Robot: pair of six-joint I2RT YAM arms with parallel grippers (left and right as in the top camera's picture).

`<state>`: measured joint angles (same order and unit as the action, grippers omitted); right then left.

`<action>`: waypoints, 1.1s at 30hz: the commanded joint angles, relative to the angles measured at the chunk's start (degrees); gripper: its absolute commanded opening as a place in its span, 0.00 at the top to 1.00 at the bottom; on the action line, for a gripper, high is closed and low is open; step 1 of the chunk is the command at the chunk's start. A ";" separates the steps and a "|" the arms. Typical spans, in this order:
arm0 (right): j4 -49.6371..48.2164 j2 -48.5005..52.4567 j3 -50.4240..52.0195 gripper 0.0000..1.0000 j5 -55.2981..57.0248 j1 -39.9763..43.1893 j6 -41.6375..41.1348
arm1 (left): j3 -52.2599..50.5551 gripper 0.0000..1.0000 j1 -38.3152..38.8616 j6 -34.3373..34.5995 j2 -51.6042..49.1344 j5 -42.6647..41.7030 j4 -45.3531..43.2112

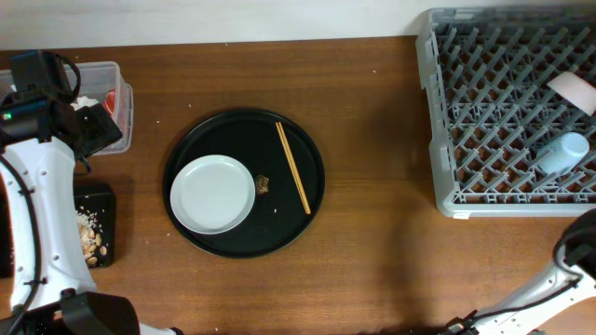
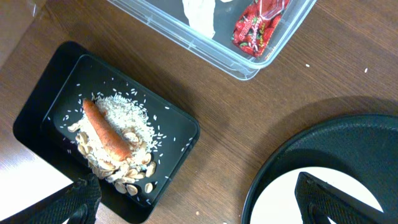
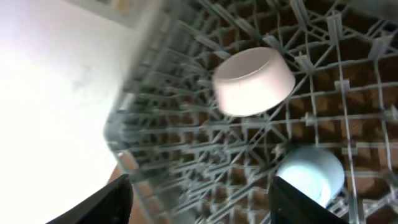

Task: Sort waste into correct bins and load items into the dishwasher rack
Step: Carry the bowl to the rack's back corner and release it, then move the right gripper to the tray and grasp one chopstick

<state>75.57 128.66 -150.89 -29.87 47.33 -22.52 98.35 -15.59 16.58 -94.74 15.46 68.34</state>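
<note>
Cup (image 1: 565,151) lies on its side in the rack (image 1: 484,102), near the right edge, with a white bowl (image 3: 254,81) bottom-up among the tines a little beyond it. The right gripper (image 3: 200,183) is over that corner of the rack, its jaws apart and nothing between them.

On the table (image 1: 372,121), the plate (image 1: 212,194) sits on the left half of the round tray (image 1: 223,130). The chopsticks (image 1: 292,167) lie side by side on the tray's right half, and a brown bit (image 1: 264,185) rests just beside the plate's rim.

At the far left, the tub (image 2: 249,65) holds the tissue (image 2: 200,12) and the wrapper (image 2: 255,25). The black bin (image 2: 50,106) beside it holds rice (image 2: 124,115), pale scraps and the carrot (image 2: 106,134), which lies on top of the heap. The left gripper (image 2: 196,180) hangs above the table between bin and tray, spread wide and empty.
</note>
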 commanded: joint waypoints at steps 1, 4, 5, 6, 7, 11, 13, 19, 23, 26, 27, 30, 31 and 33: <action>4.15 -8.28 -1.22 0.31 0.79 -5.42 -2.38 | -0.39 0.01 0.07 0.55 -0.07 0.42 0.09; 10.69 -13.90 -1.22 0.27 0.76 -15.32 -0.13 | -0.39 0.01 0.07 0.55 -0.07 0.44 0.09; 11.96 -14.75 -1.22 0.24 0.74 -19.06 1.99 | -0.39 0.01 0.07 0.55 -0.07 0.42 0.09; 13.42 -15.13 -1.22 0.14 0.52 -24.55 5.57 | -0.39 0.01 0.07 0.52 -0.07 0.42 0.07; 14.80 -14.99 -1.16 0.02 0.55 -29.81 8.39 | -0.39 0.01 0.07 0.52 -0.07 0.44 0.07; 14.29 -11.85 2.58 0.01 5.92 -54.77 18.91 | -0.39 0.01 0.07 0.52 -0.07 0.42 0.07; 13.55 -8.87 3.87 0.08 11.19 -63.45 18.86 | -0.39 0.01 0.07 0.55 -0.07 0.42 0.09; 9.53 3.41 4.50 0.36 17.66 -78.62 9.03 | -0.39 0.01 0.07 0.55 -0.07 0.42 0.09; 7.61 10.58 4.55 0.37 24.52 -82.95 3.78 | -0.39 0.01 0.07 0.55 -0.07 0.42 0.09; 7.50 13.35 6.32 0.46 29.53 -83.32 3.78 | -0.39 0.01 0.07 0.55 -0.07 0.44 0.07; 7.48 13.99 7.06 0.46 31.06 -83.25 3.78 | -0.39 0.01 0.07 0.55 -0.07 0.42 0.09; 6.25 15.41 10.75 0.52 33.38 -82.88 4.04 | -0.39 0.01 0.07 0.55 -0.07 0.44 0.09; 5.53 15.41 12.55 0.54 33.38 -82.55 4.04 | -0.39 0.01 0.07 0.52 -0.07 0.42 0.09; 3.69 15.41 16.79 0.54 33.14 -82.09 4.02 | -0.39 0.01 0.07 0.55 -0.07 0.42 0.09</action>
<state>80.49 142.98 -138.19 1.58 -35.48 -18.06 98.35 -15.59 16.58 -94.74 15.46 68.34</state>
